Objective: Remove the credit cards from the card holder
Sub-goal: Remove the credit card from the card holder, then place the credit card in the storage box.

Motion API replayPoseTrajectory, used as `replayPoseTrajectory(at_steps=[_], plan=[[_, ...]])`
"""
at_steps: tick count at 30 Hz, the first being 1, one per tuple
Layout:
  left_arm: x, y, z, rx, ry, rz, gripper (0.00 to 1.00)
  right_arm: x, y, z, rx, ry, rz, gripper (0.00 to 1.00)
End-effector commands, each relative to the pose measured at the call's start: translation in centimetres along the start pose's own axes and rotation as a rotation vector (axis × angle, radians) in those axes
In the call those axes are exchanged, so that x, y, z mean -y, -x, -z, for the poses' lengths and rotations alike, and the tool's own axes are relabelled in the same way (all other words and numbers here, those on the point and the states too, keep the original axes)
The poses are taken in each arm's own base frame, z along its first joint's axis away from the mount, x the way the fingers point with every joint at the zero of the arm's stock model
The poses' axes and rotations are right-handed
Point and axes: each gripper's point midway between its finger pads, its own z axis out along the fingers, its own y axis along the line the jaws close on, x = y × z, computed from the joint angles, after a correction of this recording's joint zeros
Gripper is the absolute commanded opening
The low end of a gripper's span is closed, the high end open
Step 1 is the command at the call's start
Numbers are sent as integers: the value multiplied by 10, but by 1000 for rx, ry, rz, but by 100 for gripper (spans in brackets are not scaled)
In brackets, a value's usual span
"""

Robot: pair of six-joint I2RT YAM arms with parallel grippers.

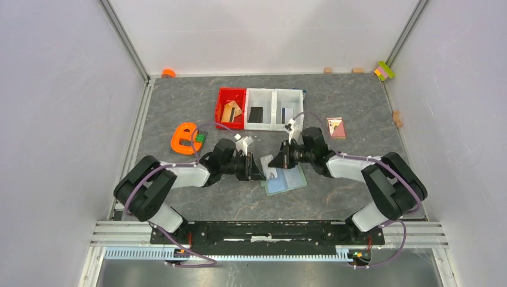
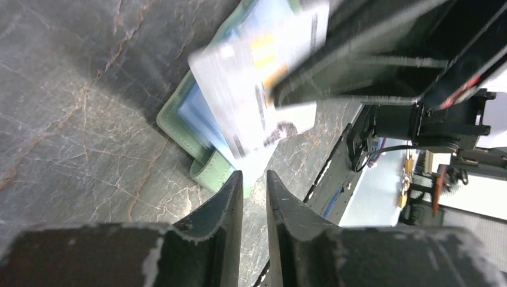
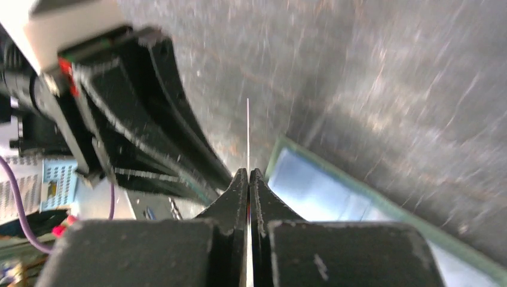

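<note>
The right gripper (image 3: 248, 174) has its 2 fingers clamped together on a thin pale blue-white plastic credit card (image 2: 251, 89), seen edge-on as a white line rising from between the tips. The left gripper (image 2: 254, 177) has its 2 fingers slightly apart with nothing between them. The card hangs tilted just beyond them, above the sage-green flat folding card holder (image 2: 174, 119). The holder lies open on the grey marbled table (image 2: 72, 119), just ahead of both sets of fingertips.
</note>
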Motion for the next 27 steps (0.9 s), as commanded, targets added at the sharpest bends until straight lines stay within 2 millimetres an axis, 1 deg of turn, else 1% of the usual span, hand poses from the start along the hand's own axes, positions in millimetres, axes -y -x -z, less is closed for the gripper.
replayPoseTrajectory(at_steps=[1,2,3,5,7,10,11,14,17,18,19,20,21,22,24,26,27], plan=[[-6,4,12,22,91,-58,28,7,51,7,72,-108,70,0],[-9,2,13,13,107,-51,28,12,61,8,79,-123,61,0],[-10,0,14,6,116,-46,28,11,76,9,96,-129,64,0],[-11,-5,17,3,123,-38,29,20,102,13,126,-161,60,0],[-12,-7,22,13,133,-41,30,25,133,16,164,-200,76,0],[-14,-9,30,29,157,-50,32,37,171,21,208,-260,85,0],[-14,-9,33,33,165,-55,33,38,189,23,239,-276,99,1],[-15,-8,41,54,196,-72,35,52,222,31,279,-364,109,1],[-21,-1,54,112,259,-95,36,68,247,36,317,-441,123,1],[-23,0,58,130,276,-101,37,73,252,35,322,-459,124,1],[-22,2,61,146,280,-111,38,76,260,36,330,-479,130,1],[-21,2,63,156,278,-117,39,84,261,34,320,-498,129,1],[-19,3,65,167,271,-123,41,86,266,34,325,-515,134,1],[-16,4,67,180,261,-127,46,92,268,34,324,-535,135,1],[-9,7,71,224,229,-140,57,100,271,33,331,-563,138,1],[-4,13,77,286,209,-150,73,108,272,30,334,-582,140,2],[-5,16,82,321,219,-151,82,112,272,28,334,-588,140,2]])
